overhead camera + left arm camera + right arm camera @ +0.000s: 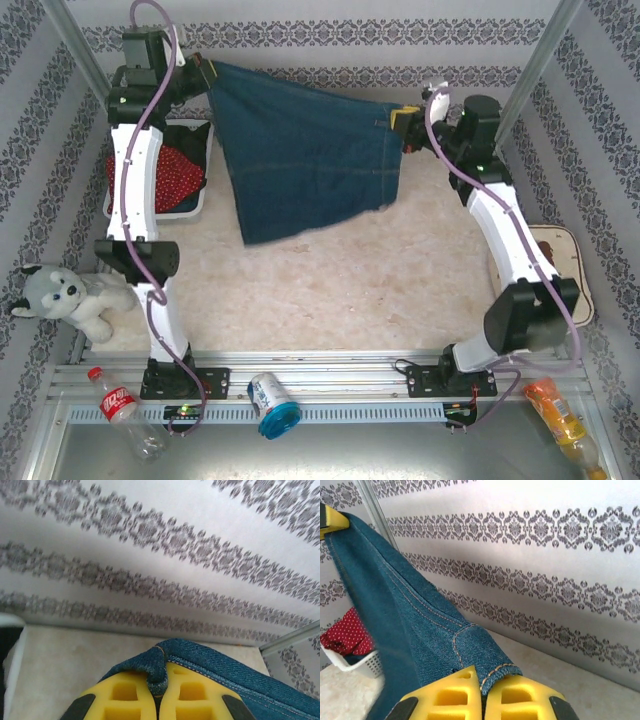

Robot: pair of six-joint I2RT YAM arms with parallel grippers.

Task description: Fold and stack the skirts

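Denim skirt [300,150], dark blue cloth, hangs stretched above the pale counter [350,290], its upper corners pinched in the closed left tool [204,72] and right tool [405,118].

No words you can read

In the view from above, the clear bottle [122,408] at 7 o'clock wears a red label [117,403], but its letters are too tiny to read. The can [272,403] at 6 o'clock has a blue and white wrap with small blurry marks, and none of them make a word. The orange bottle [560,418] at 5 o'clock has print that is too blurry to tell.
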